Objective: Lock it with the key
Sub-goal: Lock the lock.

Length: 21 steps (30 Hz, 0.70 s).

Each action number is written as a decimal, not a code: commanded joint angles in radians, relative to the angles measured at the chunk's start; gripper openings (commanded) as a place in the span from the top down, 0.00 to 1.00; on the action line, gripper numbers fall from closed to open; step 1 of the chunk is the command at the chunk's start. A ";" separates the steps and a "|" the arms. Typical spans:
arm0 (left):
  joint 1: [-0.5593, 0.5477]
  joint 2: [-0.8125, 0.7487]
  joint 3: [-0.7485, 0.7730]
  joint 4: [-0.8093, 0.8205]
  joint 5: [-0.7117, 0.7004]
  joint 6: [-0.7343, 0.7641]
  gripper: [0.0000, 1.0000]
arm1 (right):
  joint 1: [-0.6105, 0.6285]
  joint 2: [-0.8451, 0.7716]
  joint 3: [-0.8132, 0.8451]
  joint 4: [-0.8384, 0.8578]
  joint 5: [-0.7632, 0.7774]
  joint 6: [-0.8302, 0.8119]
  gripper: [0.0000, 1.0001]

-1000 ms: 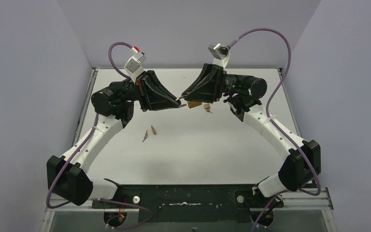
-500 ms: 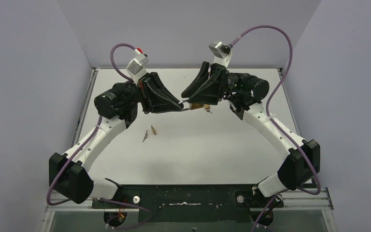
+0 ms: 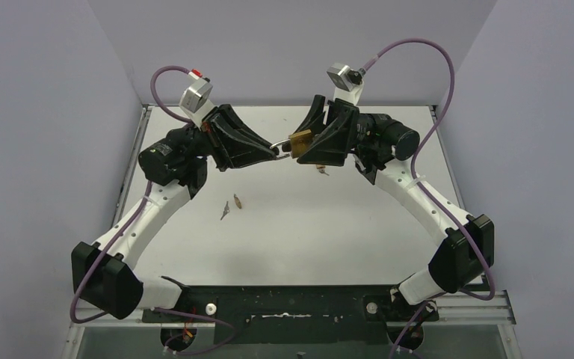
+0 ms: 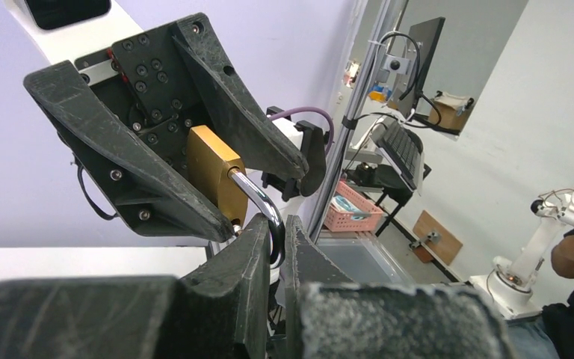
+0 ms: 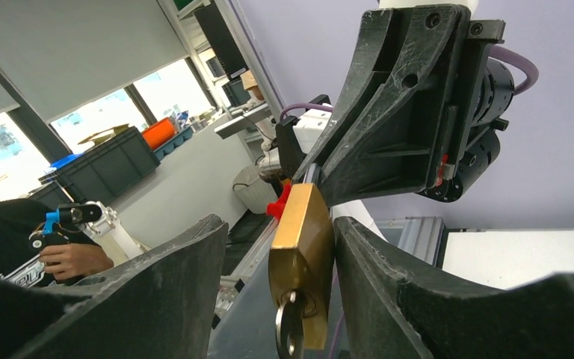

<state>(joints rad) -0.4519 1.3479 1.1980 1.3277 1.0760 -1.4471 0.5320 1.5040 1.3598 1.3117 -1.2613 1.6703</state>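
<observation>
Padlock (image 5: 303, 254) was up off the desk (image 3: 306, 239), toward the 12 o'clock end in the top view, hanging between both hands. Left hand (image 4: 278, 224) at its 9 o'clock, pressed together and pinching the shackle (image 4: 258, 198). Right hand (image 5: 280, 224) at its 3 o'clock, fingers spread either side of the brass body. There was a clear gap on one side; the other finger was just beside or touching, can't tell which. So the lock was carried by the left hand only, as far as seen.

Key (image 5: 287, 333) sat in the keyhole at the 6 o'clock end of the body in the right wrist view, nothing gripping it.

Progress: lock lifted and key inserted, both done. Couldn't tell whether the key was turned or the shackle seated, since the shackle's far leg was hidden by the left fingers. Likely left: take the key with the right hand, turn it, and confirm the shackle is shut. Two small scraps, one brown and one grey, lay on the desk at about 7 o'clock from the lock, close together.
</observation>
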 commanded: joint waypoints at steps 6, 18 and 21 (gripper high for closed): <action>0.022 -0.056 0.020 0.023 -0.099 0.043 1.00 | 0.005 -0.023 0.025 0.067 0.017 0.017 0.50; 0.026 -0.058 0.014 0.028 -0.091 0.034 1.00 | -0.010 -0.025 0.036 0.013 0.021 -0.033 0.47; 0.028 -0.058 0.011 0.030 -0.091 0.033 1.00 | -0.016 -0.029 0.038 -0.007 0.025 -0.056 0.46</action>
<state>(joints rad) -0.4335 1.3262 1.1946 1.3212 1.0550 -1.4277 0.5247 1.5040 1.3598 1.3102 -1.2610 1.6569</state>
